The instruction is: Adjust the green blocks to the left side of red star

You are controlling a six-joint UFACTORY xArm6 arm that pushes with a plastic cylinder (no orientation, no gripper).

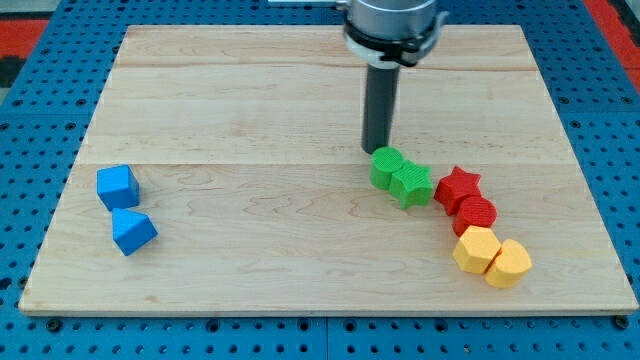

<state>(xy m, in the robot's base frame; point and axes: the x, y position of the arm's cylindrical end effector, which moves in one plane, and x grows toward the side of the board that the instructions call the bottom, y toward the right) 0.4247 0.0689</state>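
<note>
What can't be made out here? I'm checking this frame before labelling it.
- Camera view: the arm above my tip is cut off by the view's top edge.
- Whether my tip touches the green round block is unclear; they meet in the image.
- The green star block hides part of the round one.

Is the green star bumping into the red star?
Cannot tell. In the camera view, the green star and red star sit side by side with their nearest points almost meeting, but no plain gap or contact shows.
</note>
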